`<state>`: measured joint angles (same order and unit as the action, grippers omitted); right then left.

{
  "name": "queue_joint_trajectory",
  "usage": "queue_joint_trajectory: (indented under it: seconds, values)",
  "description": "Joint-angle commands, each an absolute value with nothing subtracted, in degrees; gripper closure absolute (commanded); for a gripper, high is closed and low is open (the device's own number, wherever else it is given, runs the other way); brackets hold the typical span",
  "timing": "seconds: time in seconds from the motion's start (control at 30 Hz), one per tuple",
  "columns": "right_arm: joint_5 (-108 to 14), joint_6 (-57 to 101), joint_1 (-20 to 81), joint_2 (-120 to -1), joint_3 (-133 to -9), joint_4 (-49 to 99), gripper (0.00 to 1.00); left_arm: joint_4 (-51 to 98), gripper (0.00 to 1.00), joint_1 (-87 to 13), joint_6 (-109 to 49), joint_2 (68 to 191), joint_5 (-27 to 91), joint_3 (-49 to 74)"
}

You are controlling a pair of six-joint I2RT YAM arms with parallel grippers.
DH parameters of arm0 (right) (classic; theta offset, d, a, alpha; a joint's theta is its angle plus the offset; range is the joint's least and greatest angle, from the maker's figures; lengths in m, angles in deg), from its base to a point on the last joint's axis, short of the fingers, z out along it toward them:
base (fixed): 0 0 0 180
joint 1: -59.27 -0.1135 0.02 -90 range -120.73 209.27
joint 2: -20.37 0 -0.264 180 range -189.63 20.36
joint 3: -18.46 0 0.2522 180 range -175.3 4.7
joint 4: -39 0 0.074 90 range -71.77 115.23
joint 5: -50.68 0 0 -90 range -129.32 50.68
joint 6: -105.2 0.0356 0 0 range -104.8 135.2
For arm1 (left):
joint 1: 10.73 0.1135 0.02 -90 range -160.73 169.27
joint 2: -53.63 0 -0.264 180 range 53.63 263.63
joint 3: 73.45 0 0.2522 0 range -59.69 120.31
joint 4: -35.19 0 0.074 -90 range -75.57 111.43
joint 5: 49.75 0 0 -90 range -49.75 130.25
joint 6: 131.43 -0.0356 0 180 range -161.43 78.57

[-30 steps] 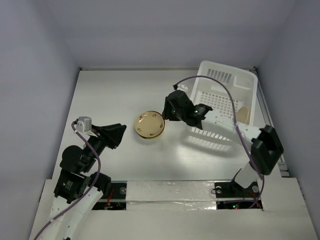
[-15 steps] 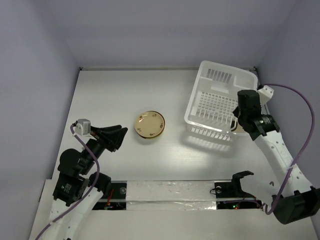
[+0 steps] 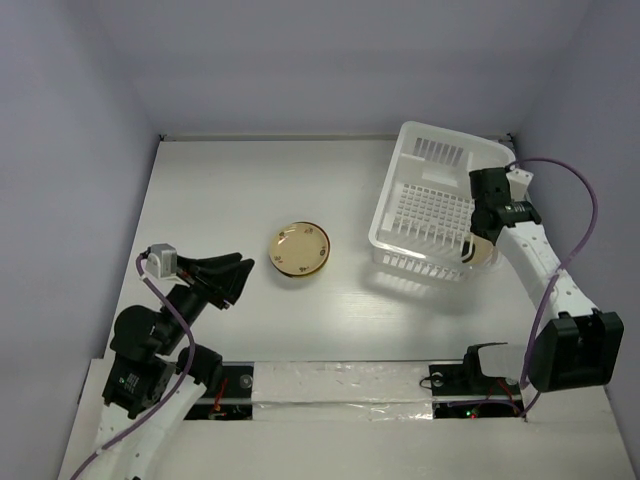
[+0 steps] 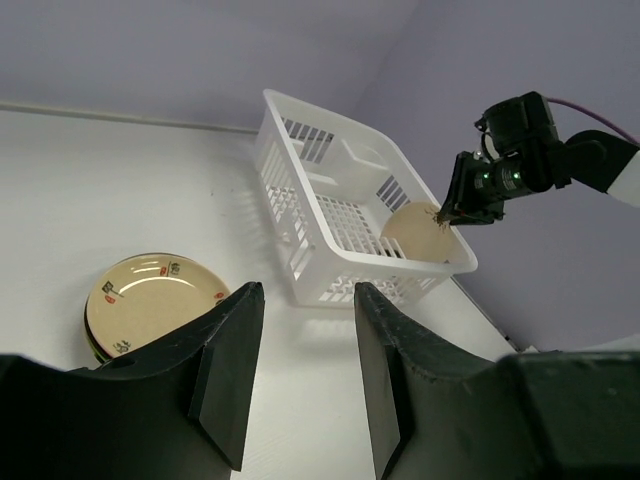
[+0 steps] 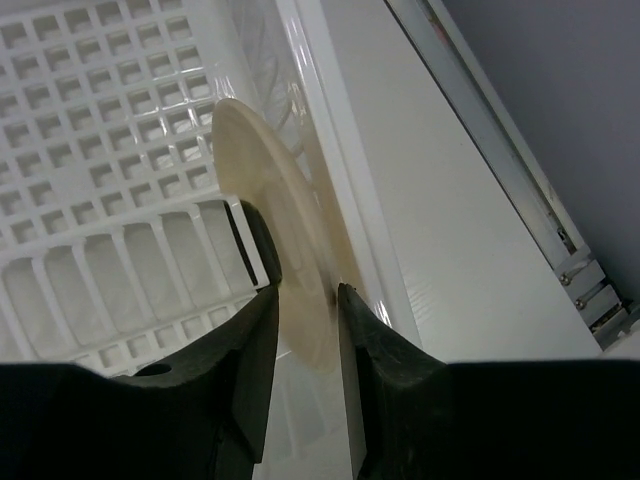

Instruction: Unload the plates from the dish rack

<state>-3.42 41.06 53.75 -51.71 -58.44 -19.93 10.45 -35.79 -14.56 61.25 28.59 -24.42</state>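
The white dish rack (image 3: 440,150) stands at the far right of the table. A cream plate (image 3: 483,252) stands on edge against its near right wall. My right gripper (image 3: 473,244) is open, with one finger on each side of this plate's rim. In the right wrist view the plate (image 5: 270,200) runs between the fingers of the right gripper (image 5: 307,292) above the rack floor (image 5: 90,120). A patterned yellow plate (image 3: 300,249) lies on the table's middle, on top of something dark. My left gripper (image 3: 238,275) is open and empty, left of it.
The left wrist view shows the yellow plate (image 4: 150,300), the rack (image 4: 370,285), the cream plate (image 4: 415,230) and the right gripper (image 4: 465,215) beyond my left gripper (image 4: 305,290). A metal rail (image 5: 560,250) runs along the table's right edge.
My right arm swung from beside the yellow plate back to the rack's right side and came down over the cream plate. The left gripper shifted slightly.
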Motion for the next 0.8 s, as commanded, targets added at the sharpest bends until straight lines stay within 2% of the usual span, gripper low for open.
queue_joint_trajectory:
  seconds: [0.0, 0.1, 0.27, 0.4, 0.6, 0.77]
  values:
    - [-3.46, 38.84, 54.7, -53.19, -61.22, -20.12, 0.65, 13.08, 0.62, -36.14, -14.8, 60.23, 29.09, -23.83]
    - [-2.93, 38.66, 55.23, -55.04, -61.4, -19.68, 0.69, 13.08, 0.62, -36.66, -14.8, 60.14, 29.27, -23.83]
    - [-1.44, 38.58, 55.76, -57.32, -61.75, -19.68, 0.7, 12.82, 0.62, -36.66, -14.71, 59.79, 29.53, -23.83]
    - [0.49, 38.49, 55.76, -58.73, -62.36, -20.9, 0.87, 12.82, 0.62, -36.66, -14.71, 59.7, 29.53, -23.74]
    - [1.81, 37.08, 55.76, -57.25, -63.68, -21.61, 1.0, 12.9, 0.62, -36.66, -14.62, 60.22, 29.8, -23.83]
    - [7.87, 36.99, 51.46, -56.01, -64.73, -23.28, 1.0, 12.9, 0.62, -36.66, -14.54, 60.58, 29.8, -23.83]
